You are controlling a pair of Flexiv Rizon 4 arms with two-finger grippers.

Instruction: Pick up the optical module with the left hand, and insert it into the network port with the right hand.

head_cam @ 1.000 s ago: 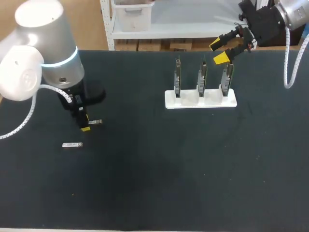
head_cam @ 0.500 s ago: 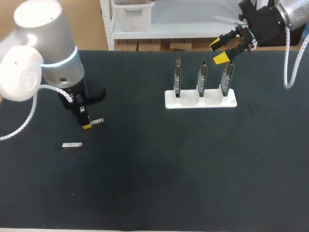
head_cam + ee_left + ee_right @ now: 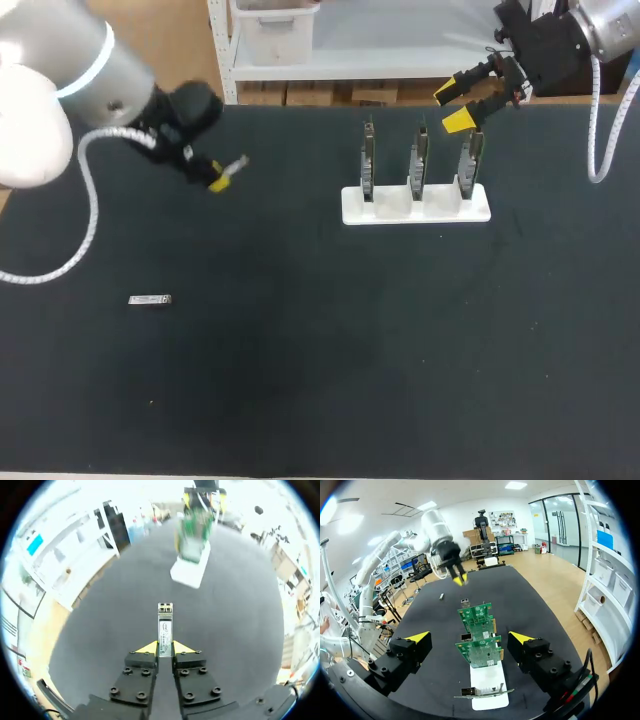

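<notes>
Now the left gripper (image 3: 218, 178) is higher and farther back than a second ago, when it sat low over the black table (image 3: 320, 400) near its left side. It has swung up toward the white stand (image 3: 415, 208). Its fingers are pinched narrowly on the optical module (image 3: 236, 163), which has left the table and juts out past the yellow tips. In the left wrist view the module (image 3: 165, 622) is a slim silver bar clamped between the fingers of that gripper (image 3: 165, 647), pointing at the stand (image 3: 189, 572) ahead.

A second module (image 3: 150, 299) lies flat on the table in the same spot as before, well apart from both arms. The right gripper (image 3: 458, 105) has not shifted: it hangs above the right end of the stand with fingers spread wide, holding nothing. The right wrist view shows it (image 3: 470, 638) looking down along the three circuit boards (image 3: 479, 652) standing upright in the stand.

The rear end of the held module is hidden between the fingers. The stand and boards are blurred in the left wrist view. The network port (image 3: 465, 601) shows only as a small metal box on a board's edge; in the head view it is too small to make out.
</notes>
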